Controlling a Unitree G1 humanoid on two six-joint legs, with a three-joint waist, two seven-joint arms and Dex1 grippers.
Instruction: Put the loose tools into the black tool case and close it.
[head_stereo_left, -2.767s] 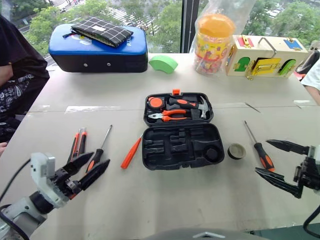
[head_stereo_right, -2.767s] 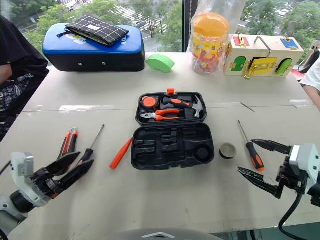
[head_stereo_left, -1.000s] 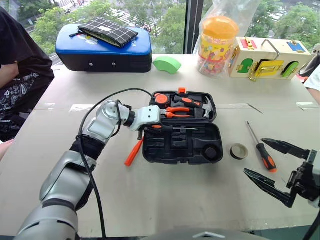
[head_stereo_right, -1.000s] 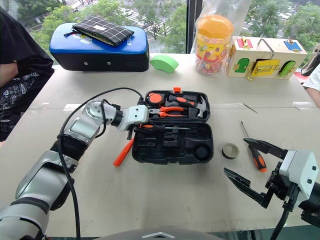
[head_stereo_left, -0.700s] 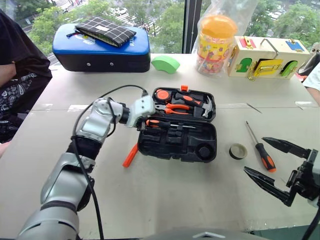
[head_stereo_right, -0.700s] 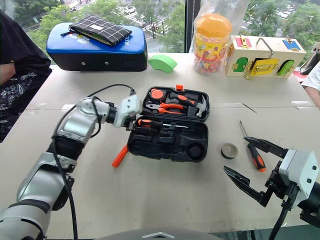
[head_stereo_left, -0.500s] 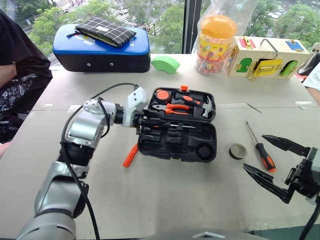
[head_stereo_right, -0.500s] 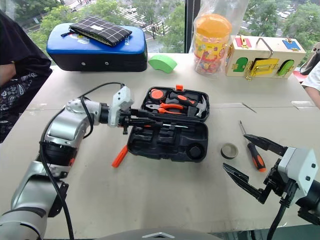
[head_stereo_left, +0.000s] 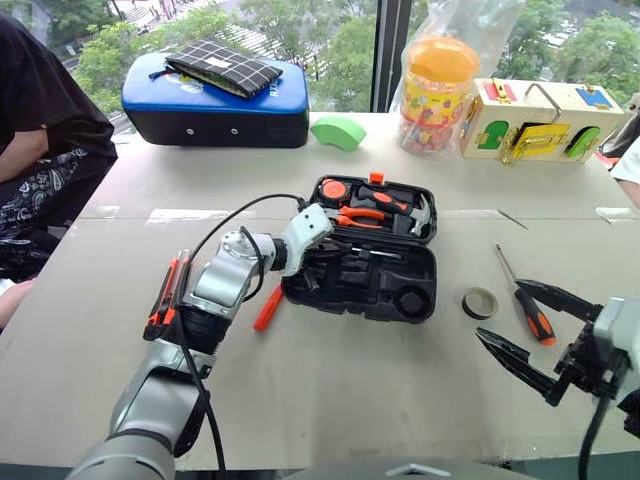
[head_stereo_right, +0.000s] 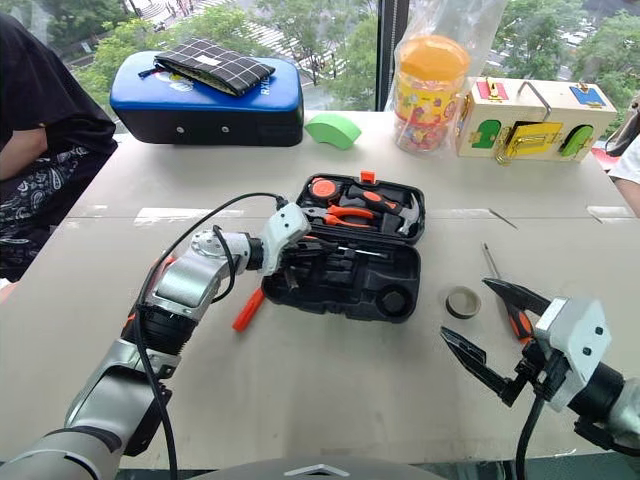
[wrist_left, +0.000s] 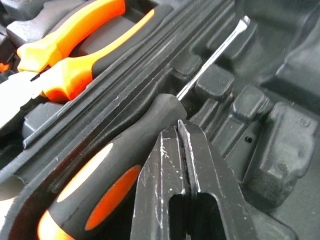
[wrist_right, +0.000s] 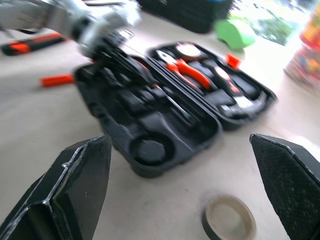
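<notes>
My left claw (wrist_left: 179, 131) is sitting closed, empty, touching one screwdriver (wrist_left: 120, 165) lying in the black tool case (head_stereo_left: 400, 300); my right claw (head_stereo_right: 482, 335) is hanging wide open, empty.

windowed room, toy-strewn test table (head_stereo_left: 330, 350)

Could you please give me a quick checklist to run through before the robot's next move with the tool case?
1. Black tool case open on the table: ok.
2. Screwdriver lying inside the case, shaft along a moulded groove: ok; fully seated: cannot tell.
3. Left pincer shut and empty beside the screwdriver handle: ok.
4. Right pincer open, apart from the tools: ok.
5. All loose tools packed: not ok; the tape roll, second screwdriver, slim orange tool and two-handled tool lie on the table.
6. Case ready to close: not ok.
</notes>
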